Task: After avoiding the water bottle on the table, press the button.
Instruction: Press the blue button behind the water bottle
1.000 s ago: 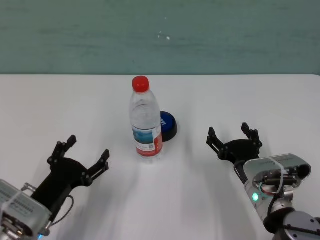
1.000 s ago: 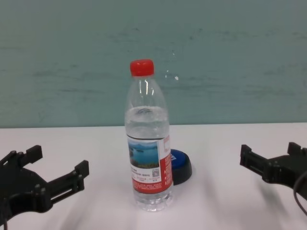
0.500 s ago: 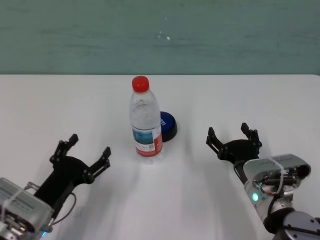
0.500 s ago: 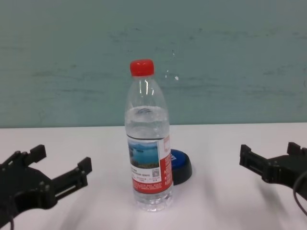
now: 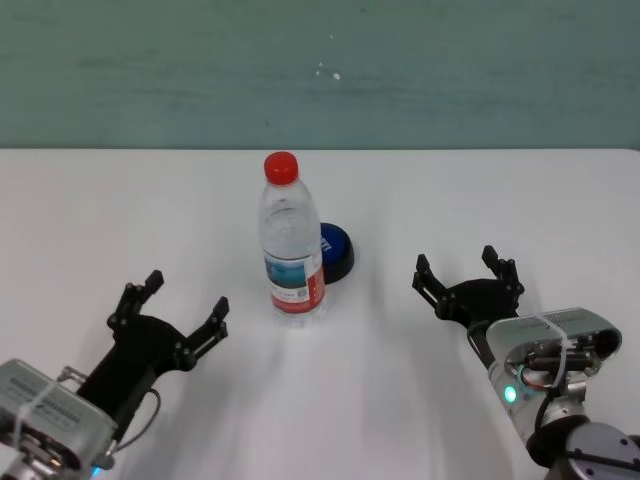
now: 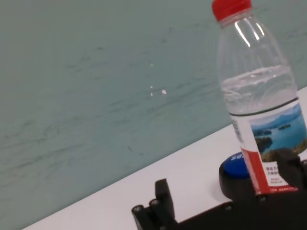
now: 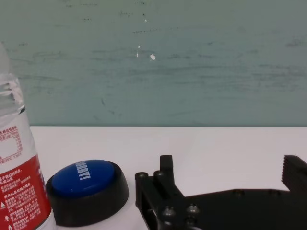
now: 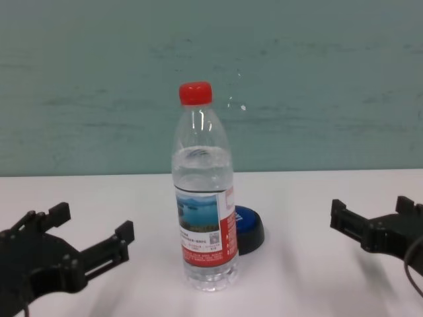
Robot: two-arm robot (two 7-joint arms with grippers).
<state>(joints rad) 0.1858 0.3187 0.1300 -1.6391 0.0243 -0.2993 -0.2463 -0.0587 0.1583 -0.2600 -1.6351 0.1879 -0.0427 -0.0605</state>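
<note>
Left gripper, head view: the left gripper hovers low over the table, fingers spread apart and holding nothing, to the left of and nearer the robot than the bottle.
Right gripper, head view: the right gripper sits low to the right, fingers apart, empty, well clear of the bottle.
Button, head view: the button lies just behind and right of the bottle, partly hidden by it. From the left, the bottle stands in the way; from the right, the path looks open.
Left wrist view: the bottle stands upright in front of the button, covering much of it. One left finger shows at the frame's edge. A straight push from this side would likely tip the bottle.
Right wrist view: the button shows almost whole, its blue dome clear, with the bottle just beside it, and a right finger near. This side seems to offer the cleaner approach.
Chest view: the bottle is upright at centre and the button peeks out behind its right side; the left gripper and right gripper flank them, both apart from the bottle.
Stage: judged early; the button is not yet pressed.
</note>
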